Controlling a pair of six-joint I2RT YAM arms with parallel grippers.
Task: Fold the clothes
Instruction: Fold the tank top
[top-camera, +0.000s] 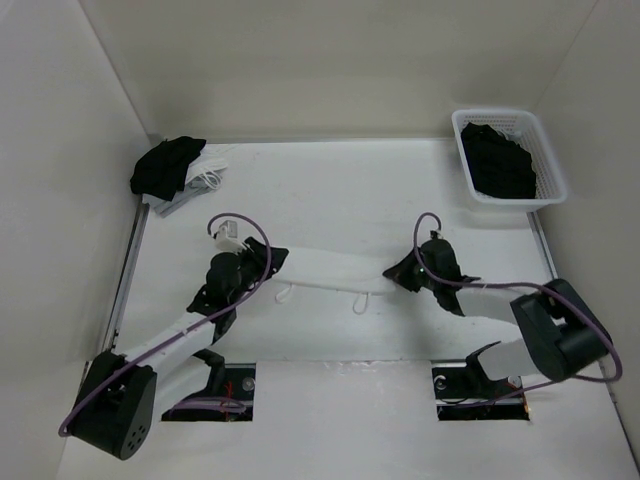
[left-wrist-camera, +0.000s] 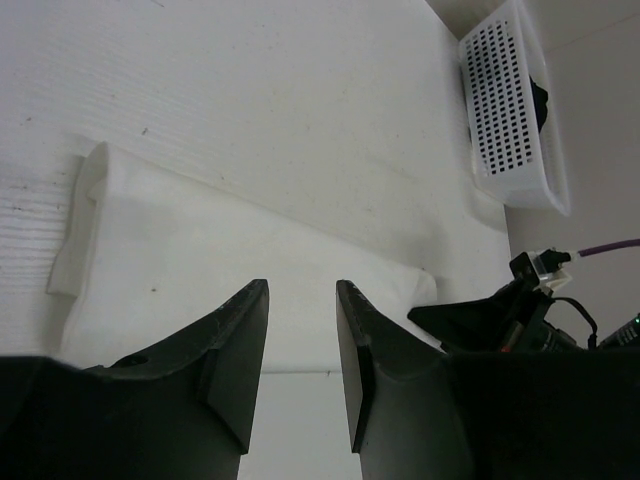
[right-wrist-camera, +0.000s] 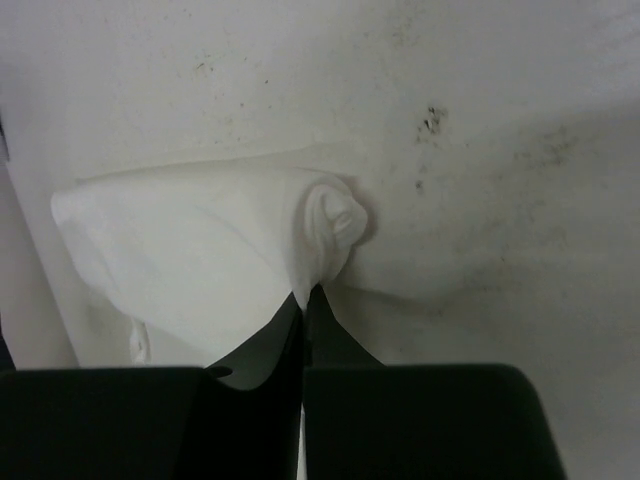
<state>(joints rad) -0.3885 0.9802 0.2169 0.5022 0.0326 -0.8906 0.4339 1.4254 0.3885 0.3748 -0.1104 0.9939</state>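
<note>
**Right end pinched, left end free: the fold could come undone**

The white thin-fabric camisole top (top-camera: 335, 272), folded into a long narrow strip, lies across the middle of the white worktop (top-camera: 330, 190), between your two arms. Your right gripper (right-wrist-camera: 303, 296) is closed on a small bunched tuft at the strip's right end. Your left gripper (left-wrist-camera: 300, 290) hovers over the left end with its jaws apart, holding nothing.

If you pull with the right alone, that small pinch may slip, or the strip may drag and unfold. Two thin strap loops (top-camera: 360, 300) trail off the strip's near edge and could snag.

No brand, label or writing is readable anywhere, including on the white perforated plastic basket (top-camera: 500, 113) in the far right corner.
</note>
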